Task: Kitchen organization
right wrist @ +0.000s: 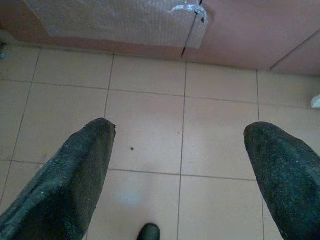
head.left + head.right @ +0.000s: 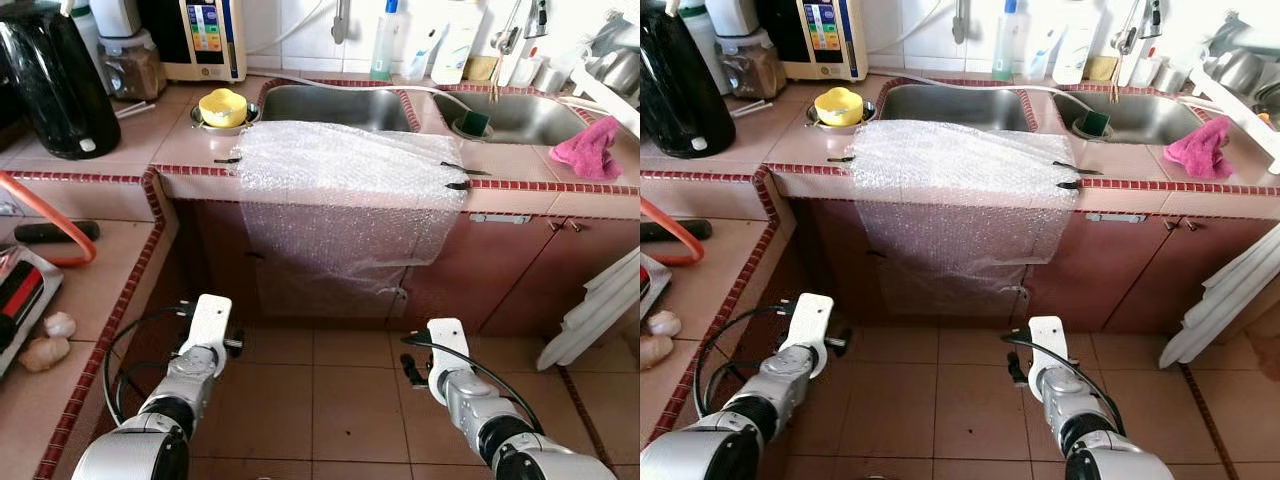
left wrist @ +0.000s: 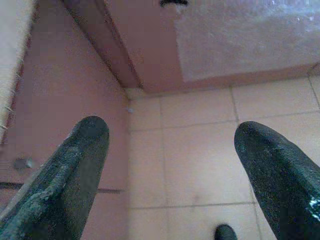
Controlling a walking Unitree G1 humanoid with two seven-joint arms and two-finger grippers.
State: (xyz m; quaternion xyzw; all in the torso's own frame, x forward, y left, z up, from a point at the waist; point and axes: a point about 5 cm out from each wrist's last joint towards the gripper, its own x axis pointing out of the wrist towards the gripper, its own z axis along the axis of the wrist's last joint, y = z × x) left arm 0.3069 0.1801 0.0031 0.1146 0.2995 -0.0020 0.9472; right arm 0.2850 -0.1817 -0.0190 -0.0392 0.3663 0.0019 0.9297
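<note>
Below, both grippers, left (image 3: 170, 165) and right (image 1: 177, 170), are held spread and empty over the tiled floor (image 2: 340, 390), facing bubble wrap (image 2: 345, 190) draped off the countertop (image 2: 180, 150).

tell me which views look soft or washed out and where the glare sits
Left eye view: mostly sharp, with the back wall behind the sink blown out and the bubble wrap shining pale. Left wrist view: soft and hazy, its black fingers blurred. Right wrist view: crisper floor tiles, close fingers out of focus.
</note>
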